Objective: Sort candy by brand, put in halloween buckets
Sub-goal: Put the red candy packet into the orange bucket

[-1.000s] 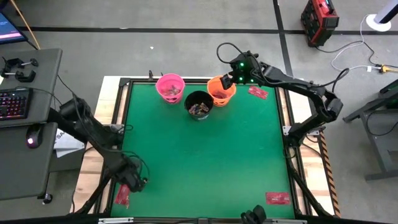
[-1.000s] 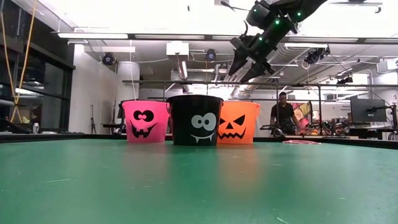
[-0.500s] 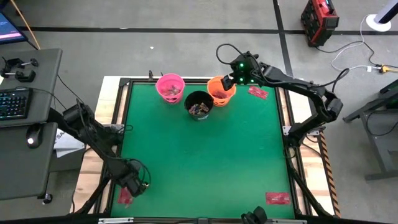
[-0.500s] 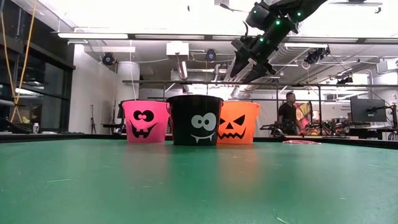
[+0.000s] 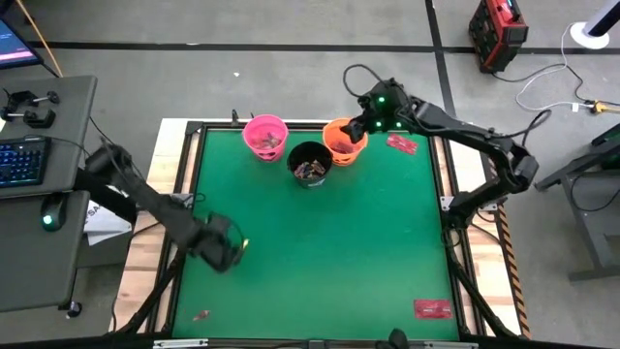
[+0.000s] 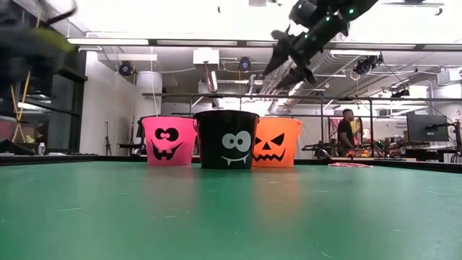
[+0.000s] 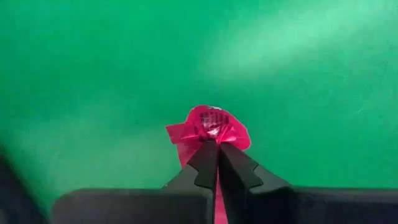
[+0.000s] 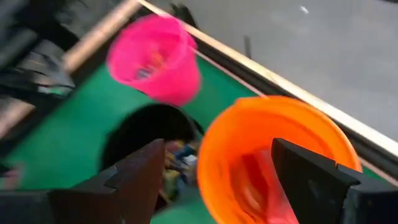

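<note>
My left gripper (image 7: pixel 217 146) is shut on a small red-wrapped candy (image 7: pixel 211 124) above the left part of the green mat (image 5: pixel 320 252); in the high view this gripper (image 5: pixel 232 250) is between the mat's left edge and its middle. My right gripper (image 8: pixel 224 180) hangs open above the orange bucket (image 5: pixel 344 141), which holds red packets. The pink bucket (image 5: pixel 265 136) and black bucket (image 5: pixel 310 163) stand on the mat beside it at the far edge, each with candy inside. My left gripper pinches the crinkled edge of the red wrapper (image 7: pixel 193 140) between its two fingertips. The rest of the candy sticks out past the fingertips. It is lifted clear of the mat.
A flat red packet (image 5: pixel 401 143) lies right of the orange bucket, another (image 5: pixel 432 309) at the near right corner, and a small reddish piece (image 5: pixel 201 315) at the near left edge. A person (image 6: pixel 347 130) stands in the room behind.
My left gripper has shut on the red candy at the table's near left edge, risen, and gone toward the far edge and the right, carrying it over the mat. A small reddish piece stays behind. My right gripper has risen slightly above the orange bucket.
</note>
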Tool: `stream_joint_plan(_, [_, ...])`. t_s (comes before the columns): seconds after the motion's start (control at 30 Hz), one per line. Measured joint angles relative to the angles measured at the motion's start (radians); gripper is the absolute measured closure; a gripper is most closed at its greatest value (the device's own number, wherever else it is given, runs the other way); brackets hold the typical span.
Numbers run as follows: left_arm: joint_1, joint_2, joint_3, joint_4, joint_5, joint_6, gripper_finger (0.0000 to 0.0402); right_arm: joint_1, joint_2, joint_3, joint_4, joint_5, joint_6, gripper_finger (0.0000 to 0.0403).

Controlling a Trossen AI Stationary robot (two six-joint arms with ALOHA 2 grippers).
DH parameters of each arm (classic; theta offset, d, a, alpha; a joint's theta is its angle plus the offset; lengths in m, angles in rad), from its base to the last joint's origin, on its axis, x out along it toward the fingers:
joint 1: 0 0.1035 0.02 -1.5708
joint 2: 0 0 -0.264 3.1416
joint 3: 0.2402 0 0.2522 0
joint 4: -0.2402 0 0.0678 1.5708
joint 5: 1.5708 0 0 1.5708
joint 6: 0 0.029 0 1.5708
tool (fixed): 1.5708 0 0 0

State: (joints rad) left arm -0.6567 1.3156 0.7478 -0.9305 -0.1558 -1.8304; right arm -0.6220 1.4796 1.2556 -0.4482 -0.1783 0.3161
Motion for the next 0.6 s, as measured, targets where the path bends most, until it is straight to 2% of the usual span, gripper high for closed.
stream_joint_plan(0.13, [0.16,-0.121,0.011,0.039,-0.143,0.209,0.0401,0.0,-0.066,0.0,0.061,-0.043,0.001,0.0116])
stream_joint_plan(0.23, [0.296,-0.171,0.041,0.087,-0.172,0.445,0.0401,0.0,-0.125,0.0,0.089,-0.05,0.019,0.0116])
stream_joint_plan(0.43, [0.556,-0.165,0.159,0.346,-0.139,0.953,0.0401,0.0,-0.232,0.0,0.094,-0.05,0.024,0.0116])
stream_joint_plan(0.6, [0.745,-0.055,0.302,0.545,-0.047,1.276,0.0401,0.0,-0.296,0.0,0.095,-0.032,0.044,0.0116])
